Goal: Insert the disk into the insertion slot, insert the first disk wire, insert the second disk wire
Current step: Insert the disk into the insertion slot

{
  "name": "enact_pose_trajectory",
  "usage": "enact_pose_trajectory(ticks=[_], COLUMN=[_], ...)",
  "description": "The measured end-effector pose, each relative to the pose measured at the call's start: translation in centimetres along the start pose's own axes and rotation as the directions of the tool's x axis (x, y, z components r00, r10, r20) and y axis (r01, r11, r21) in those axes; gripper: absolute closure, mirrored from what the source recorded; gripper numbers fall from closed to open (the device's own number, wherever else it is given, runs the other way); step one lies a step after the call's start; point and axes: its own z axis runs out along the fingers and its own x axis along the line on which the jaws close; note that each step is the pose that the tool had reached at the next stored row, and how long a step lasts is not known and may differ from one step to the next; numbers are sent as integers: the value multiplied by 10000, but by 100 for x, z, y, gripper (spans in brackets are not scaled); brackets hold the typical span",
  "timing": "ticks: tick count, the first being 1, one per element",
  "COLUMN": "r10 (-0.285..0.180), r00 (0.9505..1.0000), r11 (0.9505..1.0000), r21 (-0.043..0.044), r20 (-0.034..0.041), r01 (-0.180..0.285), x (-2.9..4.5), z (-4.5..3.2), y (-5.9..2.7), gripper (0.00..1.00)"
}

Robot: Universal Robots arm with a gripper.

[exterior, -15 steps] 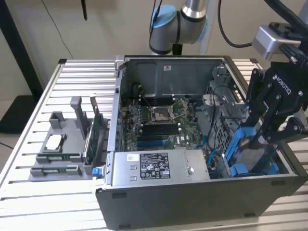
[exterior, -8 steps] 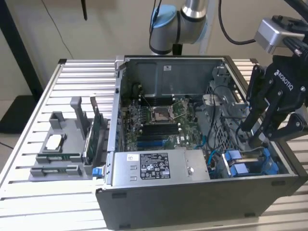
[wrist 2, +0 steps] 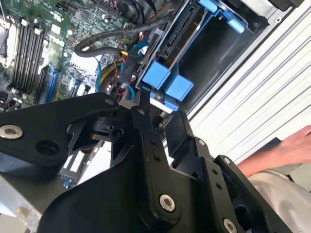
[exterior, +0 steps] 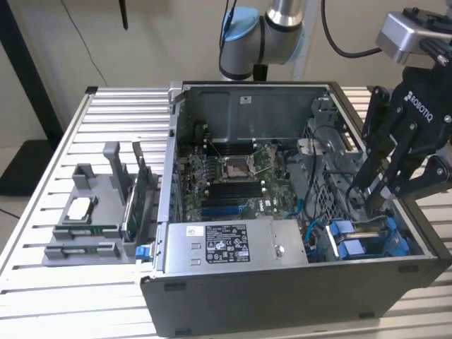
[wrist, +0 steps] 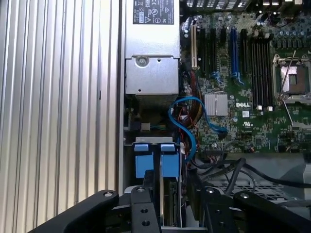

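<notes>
Disk [wrist 2: 156,75] found on edge within insertion slot [wrist 2: 206,56], blue tabs outward. Hand [wrist 2: 141,103] just beside those tabs; grip state cannot be told. Judged rigid, fairly heavy, shock-sensitive: best taken by blue frame, never label or connector.

Open dark-grey computer case [exterior: 282,296] on slatted aluminium table [exterior: 106,120]. Inside: green motherboard [exterior: 233,176] with empty CPU socket [exterior: 235,167] at centre; silver power supply [exterior: 233,244] against the near wall, label up. Blue cable [wrist: 187,121] loops between power supply and small finned heat sink [wrist: 216,104]. On the table at the exterior view's left, just beside the case: grey fixture [exterior: 95,251] carrying a loose processor chip [exterior: 80,207], flat memory sticks [exterior: 88,231], one upright card [exterior: 139,191].
</notes>
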Motion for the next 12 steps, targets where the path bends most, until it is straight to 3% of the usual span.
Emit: enact_pose_trajectory(ticks=[2, 4, 10, 11, 12], r10=[-24, -60, -256, -269, -272], r00=[9999, 9994, 9911, 9901, 9900], r11=[10000, 9998, 9976, 9974, 9974], r21=[75, 192, 678, 693, 692], r20=[143, 345, 1307, 1374, 1387], r01=[23, 53, 169, 175, 177], x=[-1, -1, -1, -1, -1], z=[1, 1, 2, 2, 1], y=[2, 5, 8, 8, 8], gripper=[59, 59, 59, 59, 59])
